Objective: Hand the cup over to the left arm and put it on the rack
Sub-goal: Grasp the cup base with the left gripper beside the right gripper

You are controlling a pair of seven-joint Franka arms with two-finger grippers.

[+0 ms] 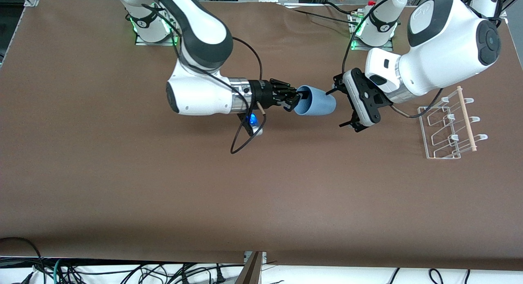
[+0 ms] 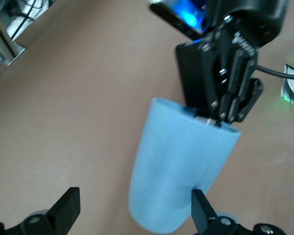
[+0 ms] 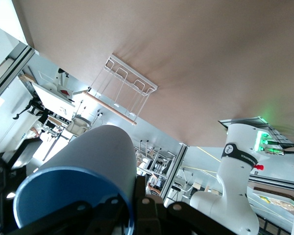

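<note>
The brown table (image 1: 122, 186) fills nearly the whole front view, and its lower half is seen as bare surface down to the edge along the bottom of the frame.

The left arm (image 1: 445, 47) is seen in the upper right of the front view, reaching in from its base at the top. The right arm (image 1: 200, 75) occupies the upper centre, stretched level toward the middle of the frame.

The white wire rack (image 1: 449, 126), with a light wooden dowel (image 1: 466, 118) laid across it, is set at the right of the frame, toward the left arm's end of the table and near the table's edge there. Bare table is seen between the rack and the grippers.

The light-blue cup (image 1: 315, 100) is held in the air on its side over the middle of the table, just above centre in the frame. Its rim is clamped by the right gripper (image 1: 295, 100), with one finger inside the mouth and one outside.

The left gripper (image 1: 345, 104) is held with its fingers (image 2: 66, 208) spread wide at the cup's closed end. In the left wrist view the cup's base lies between the two fingertips at the bottom of the frame; whether they touch the cup cannot be told.
</note>
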